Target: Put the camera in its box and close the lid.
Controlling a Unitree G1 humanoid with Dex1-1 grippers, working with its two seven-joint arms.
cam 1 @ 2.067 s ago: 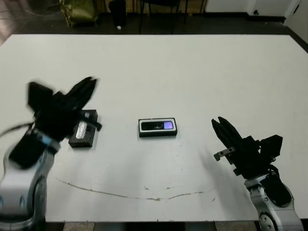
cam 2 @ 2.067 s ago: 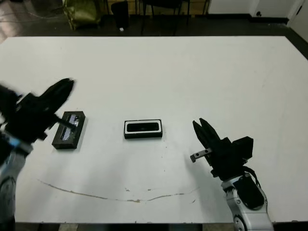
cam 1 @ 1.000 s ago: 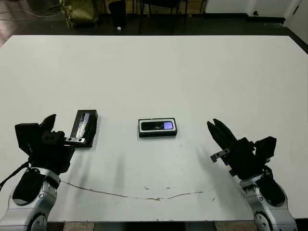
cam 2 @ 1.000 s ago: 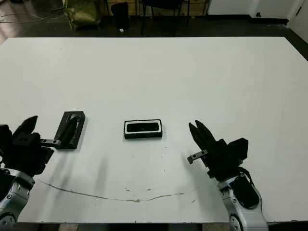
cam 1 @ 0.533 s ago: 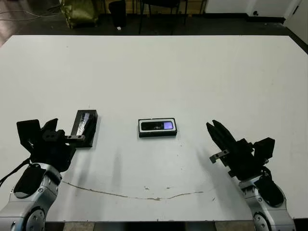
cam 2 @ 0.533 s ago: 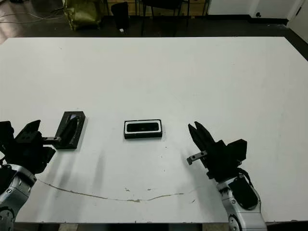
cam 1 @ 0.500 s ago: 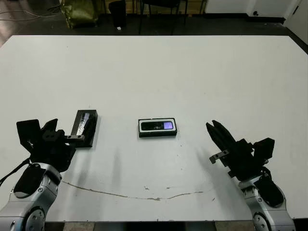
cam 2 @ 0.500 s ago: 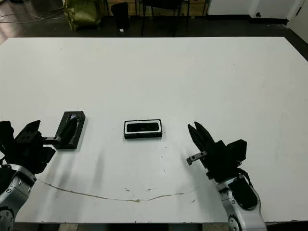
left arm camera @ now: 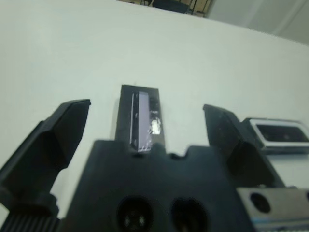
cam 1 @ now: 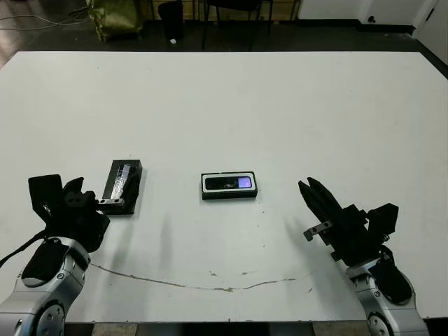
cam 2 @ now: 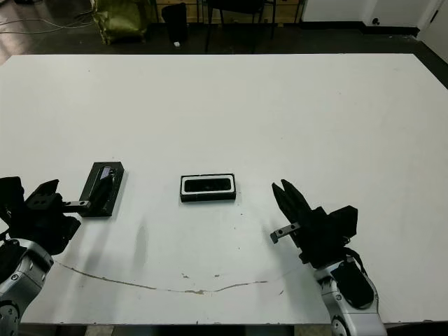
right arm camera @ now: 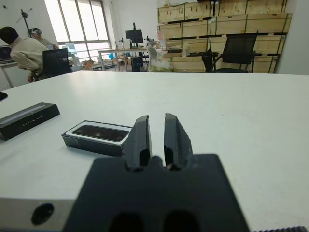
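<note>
The box (cam 1: 229, 186), a small black tray with white lining, lies at the table's middle. The camera (cam 1: 232, 183) rests inside it, a purple reflection at its right end. To the left lies the lid (cam 1: 124, 187), flat on the table, its pale strip facing up. My left gripper (cam 1: 70, 193) is open, just short of the lid's near end; in the left wrist view the lid (left arm camera: 142, 116) shows ahead between the spread fingers (left arm camera: 65, 127). My right gripper (cam 1: 309, 190) is shut on nothing, right of the box (right arm camera: 98, 137) and pointing past it.
A thin brown scratch (cam 1: 210, 284) runs along the table's front. Dark floor, a chair and a bag (cam 1: 115, 15) lie beyond the far edge. In the right wrist view a seated person (right arm camera: 25, 50) is far behind the table.
My left arm has drawn back from over the lid toward the front left and lowered, leaving the lid on the table. The right arm has barely shifted.
</note>
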